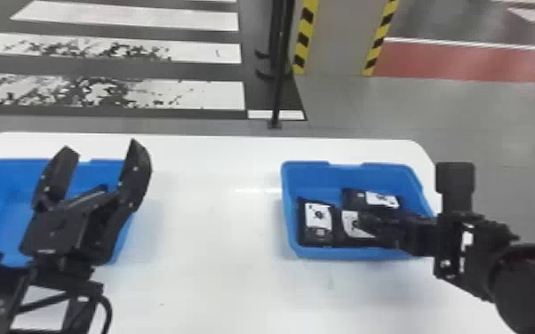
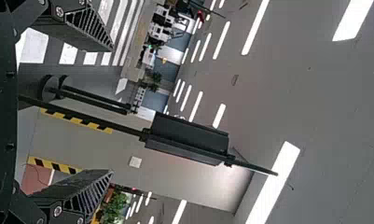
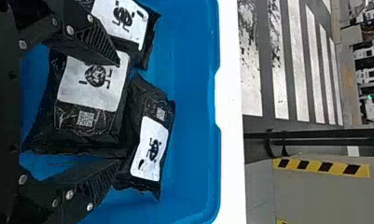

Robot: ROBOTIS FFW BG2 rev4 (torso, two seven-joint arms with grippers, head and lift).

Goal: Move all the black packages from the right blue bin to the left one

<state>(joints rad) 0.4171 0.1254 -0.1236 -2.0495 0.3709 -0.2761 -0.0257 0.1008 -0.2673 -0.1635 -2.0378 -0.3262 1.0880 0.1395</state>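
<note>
We had R fingers (image 3: 89, 39) spread over the mid pkg (image 3: 93, 86) in the R bin (image 3: 191, 121), but w/ the far pkg (image 3: 152, 149) right by one tip, closing could've snagged both; L fingers (image 1: 137, 173) were spread too, near the L bin (image 1: 2, 195).

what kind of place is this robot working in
Probably a warehouse or industrial-type hall: the floor has wide white stripes and a red painted strip, and yellow-and-black hazard tape edges a pillar-like block.
</note>
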